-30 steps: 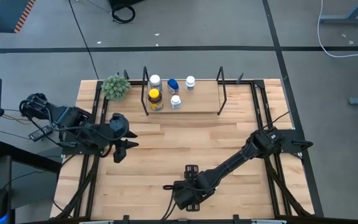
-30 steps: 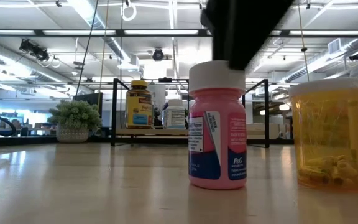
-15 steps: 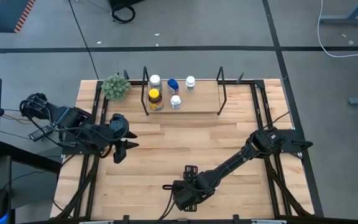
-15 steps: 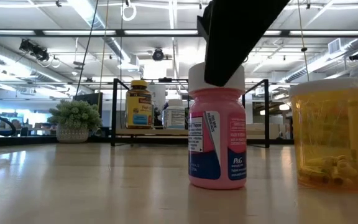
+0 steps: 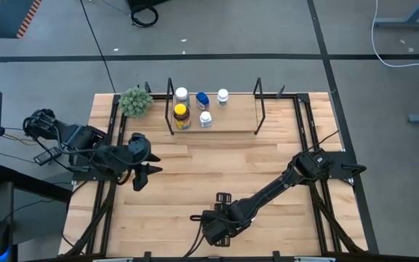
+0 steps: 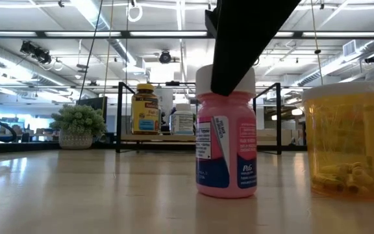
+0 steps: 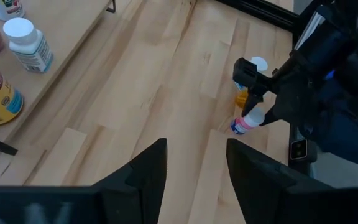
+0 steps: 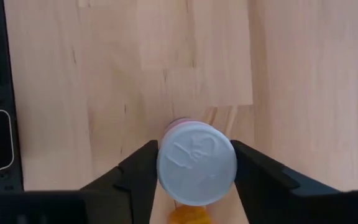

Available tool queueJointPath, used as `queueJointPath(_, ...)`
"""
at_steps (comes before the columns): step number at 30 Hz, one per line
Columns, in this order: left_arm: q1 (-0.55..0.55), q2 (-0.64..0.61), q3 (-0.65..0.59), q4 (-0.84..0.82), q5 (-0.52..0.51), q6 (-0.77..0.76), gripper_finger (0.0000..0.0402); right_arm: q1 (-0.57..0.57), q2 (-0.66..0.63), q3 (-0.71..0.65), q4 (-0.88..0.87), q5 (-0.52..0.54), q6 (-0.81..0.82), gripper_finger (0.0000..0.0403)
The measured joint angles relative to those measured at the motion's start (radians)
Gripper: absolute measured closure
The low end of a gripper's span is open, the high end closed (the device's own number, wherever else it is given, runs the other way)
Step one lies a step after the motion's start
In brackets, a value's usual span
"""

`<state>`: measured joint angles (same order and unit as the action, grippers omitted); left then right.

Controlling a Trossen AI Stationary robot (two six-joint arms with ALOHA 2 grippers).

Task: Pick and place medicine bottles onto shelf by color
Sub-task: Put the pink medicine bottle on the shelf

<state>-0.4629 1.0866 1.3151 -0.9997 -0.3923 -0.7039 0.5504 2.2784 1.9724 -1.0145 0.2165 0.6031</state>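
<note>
Pink bottle [image 6: 226, 143] with a white cap stands at the near edge of the table, just beside a translucent yellow bottle [image 6: 347, 140], and it now stands straight, as it did a second ago. Over that second the right gripper [image 8: 196, 167] has come down from just above the cap until its fingers [image 8: 139, 169] sit on either side of it, touching or nearly so; the grasp is likely being made, though no lift has begun. The jaws stand only as far apart as the cap is wide, and whether they already clamp it I cannot tell. Far across the table, the shelf [image 5: 235, 120] at the back edge already carries five bottles, an amber one [image 5: 182, 116] among them, beside a green plant [image 5: 135, 102]. Near the left edge the left gripper [image 7: 194, 165] waits, fingers spread and empty.
</note>
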Motion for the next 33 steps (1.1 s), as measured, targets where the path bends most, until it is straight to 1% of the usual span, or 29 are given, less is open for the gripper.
queueJointPath(2, 0.000, 0.000, 0.000, 0.000, -0.001, 0.004, 0.0230, -0.006, 0.000, 0.000, 0.000, 0.000, 0.018, 0.0220)
queueJointPath(7, 0.002, 0.000, 0.000, 0.000, -0.012, 0.033, 0.0230, -0.022, -0.005, 0.001, -0.009, 0.007, 0.056, 0.0220)
queueJointPath(12, 0.004, 0.000, 0.000, -0.009, -0.035, 0.091, 0.0230, -0.071, -0.006, 0.045, -0.124, 0.017, 0.160, 0.0212)
queueJointPath(14, 0.015, -0.001, 0.000, -0.022, -0.041, 0.106, 0.0230, -0.102, -0.006, 0.074, -0.176, 0.033, 0.179, 0.0215)
queueJointPath(19, 0.057, -0.008, 0.000, -0.038, -0.042, 0.131, 0.0230, -0.195, -0.006, 0.137, -0.208, 0.053, 0.156, 0.0218)
queueJointPath(23, 0.083, -0.037, 0.000, -0.085, -0.041, 0.154, 0.0230, -0.279, -0.022, 0.148, -0.259, 0.053, 0.162, 0.0218)
queueJointPath(29, 0.135, -0.126, 0.000, -0.202, -0.042, 0.193, 0.0230, -0.410, -0.099, 0.148, -0.323, 0.082, 0.178, 0.0219)
queueJointPath(33, 0.167, -0.201, 0.000, -0.217, -0.049, 0.201, 0.0230, -0.489, -0.157, 0.145, -0.326, 0.092, 0.131, 0.0219)
